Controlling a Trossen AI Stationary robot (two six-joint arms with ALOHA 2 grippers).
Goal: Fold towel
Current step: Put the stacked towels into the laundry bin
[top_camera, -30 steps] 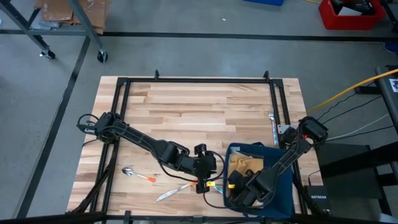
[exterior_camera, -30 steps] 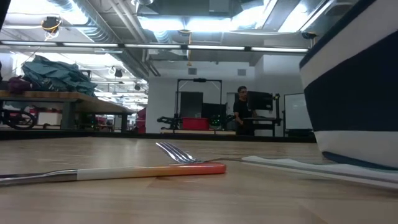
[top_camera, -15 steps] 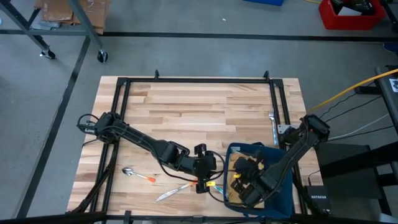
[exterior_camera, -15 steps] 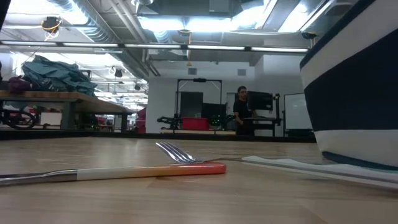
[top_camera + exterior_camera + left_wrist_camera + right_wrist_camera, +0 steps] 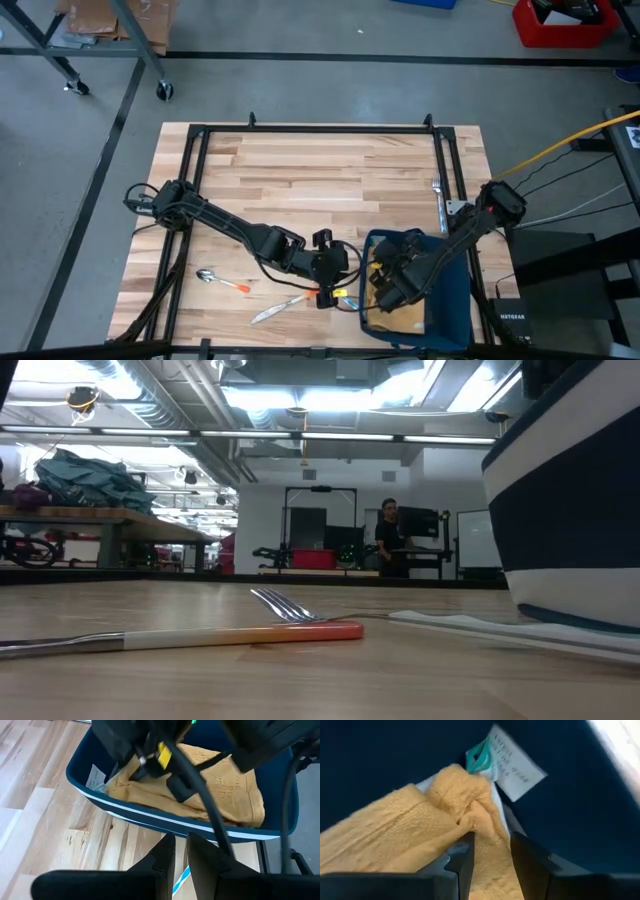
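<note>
Towel (image 5: 410, 827), yellow, lies bunched inside the dark blue bin (image 5: 455, 305) at about 4 o'clock on the bench (image 5: 320, 180). The right gripper (image 5: 490, 851) is down in the bin with a fold of the towel pinched between its fingers (image 5: 465, 857); the fold bulges just past the tips, next to a white label (image 5: 517, 767) on the bin wall. From there the right arm (image 5: 455, 245) slopes up and away toward its base at 3 o'clock. The left gripper (image 5: 180, 851) hovers just outside the bin's white-striped wall, at the bin's 9 o'clock side, its fingers (image 5: 165, 855) nearly together with only a thin gap and nothing between them. Its arm stretches low across the bench from 9 o'clock, bent at the elbow. A spoon (image 5: 290, 605) and an orange-handled utensil (image 5: 240, 637) lie on the bench at about 7 to 8 o'clock.
</note>
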